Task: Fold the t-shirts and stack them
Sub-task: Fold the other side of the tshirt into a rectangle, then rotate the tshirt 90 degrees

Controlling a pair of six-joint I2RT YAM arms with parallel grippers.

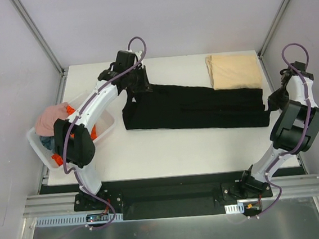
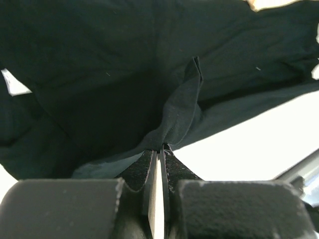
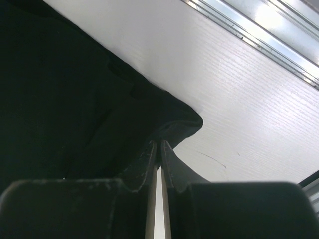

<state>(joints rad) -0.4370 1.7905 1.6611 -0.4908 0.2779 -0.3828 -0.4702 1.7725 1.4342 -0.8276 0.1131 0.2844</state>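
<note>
My left gripper [image 2: 160, 148] and right gripper [image 3: 158, 144] pinch the black t-shirt [image 1: 192, 108] at opposite ends. Its far edge touches the tan t-shirt [image 1: 234, 71]. Table [image 1: 179, 151] shows along its near edge.

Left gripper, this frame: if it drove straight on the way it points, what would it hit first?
The black shirt. The left gripper is shut on a fold of it, and more of that cloth lies directly ahead. The table is probably beneath, though depth is unclear.
</note>
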